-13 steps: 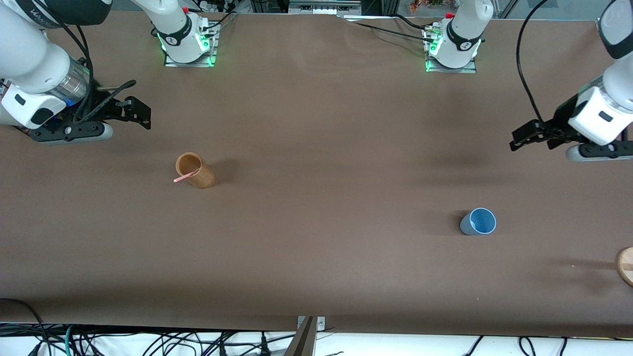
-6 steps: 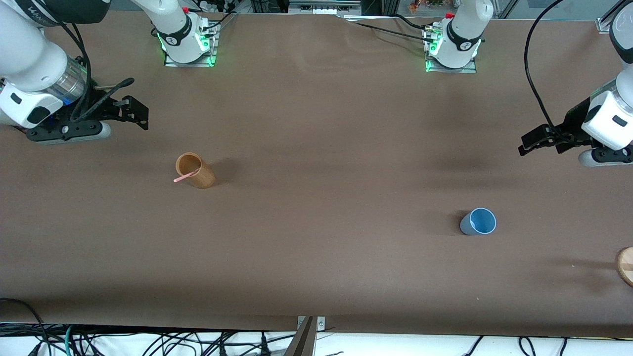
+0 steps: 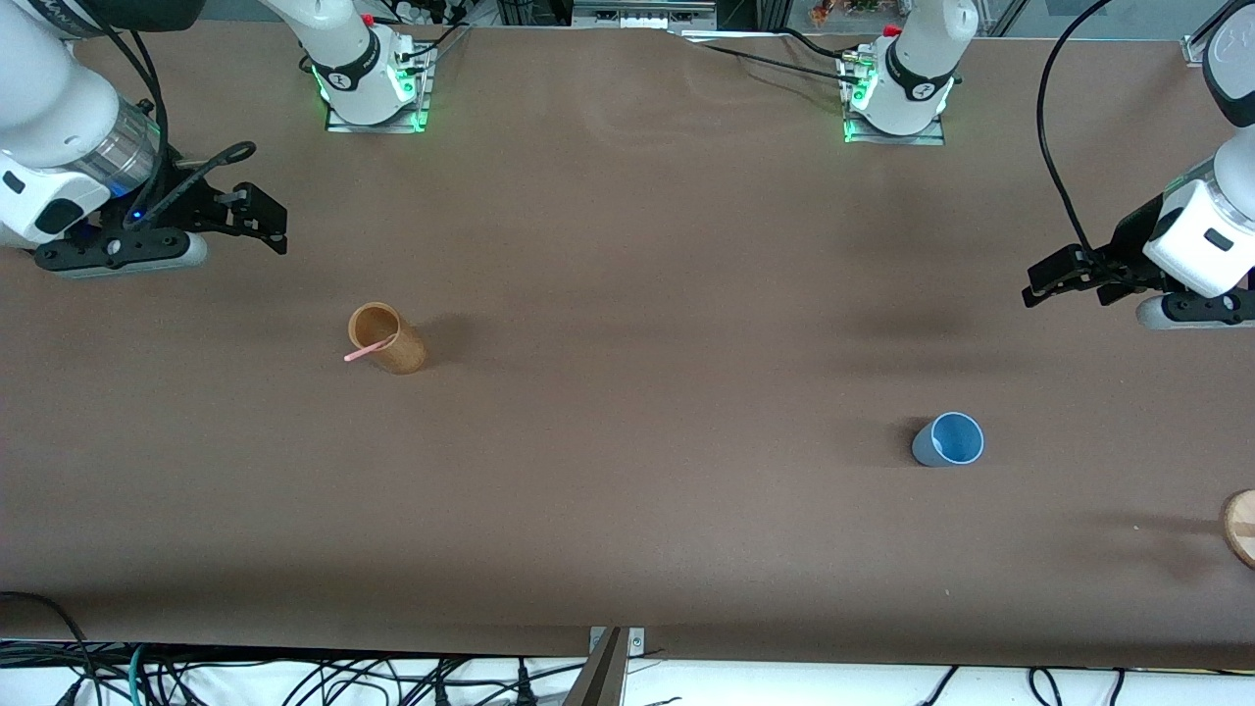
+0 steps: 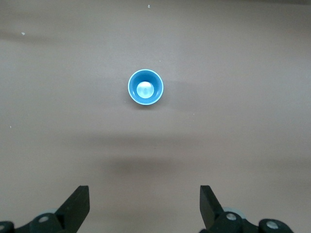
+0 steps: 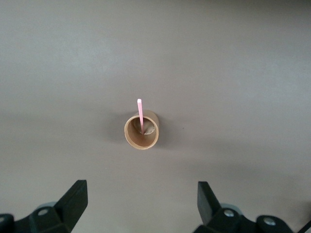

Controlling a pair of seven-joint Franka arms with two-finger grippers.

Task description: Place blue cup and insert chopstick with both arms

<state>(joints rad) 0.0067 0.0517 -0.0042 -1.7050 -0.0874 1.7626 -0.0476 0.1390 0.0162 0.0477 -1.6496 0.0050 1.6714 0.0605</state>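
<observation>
The blue cup (image 3: 949, 439) stands upright on the brown table toward the left arm's end; it also shows in the left wrist view (image 4: 146, 87). The pink chopstick (image 3: 365, 352) leans out of a tan wooden holder (image 3: 387, 338) toward the right arm's end; the right wrist view shows the chopstick (image 5: 140, 115) in the holder (image 5: 141, 130). My left gripper (image 3: 1047, 281) is open and empty, up in the air apart from the cup; its jaws frame bare table (image 4: 144, 201). My right gripper (image 3: 265, 221) is open and empty, high above the table apart from the holder (image 5: 142, 199).
A round wooden disc (image 3: 1241, 528) lies at the table's edge at the left arm's end, nearer the front camera than the cup. The arm bases (image 3: 368, 83) (image 3: 897, 93) stand along the table's back edge.
My right gripper has held about still. My left gripper shifted toward the left arm's end, then held about still. Cup and holder have not moved.
</observation>
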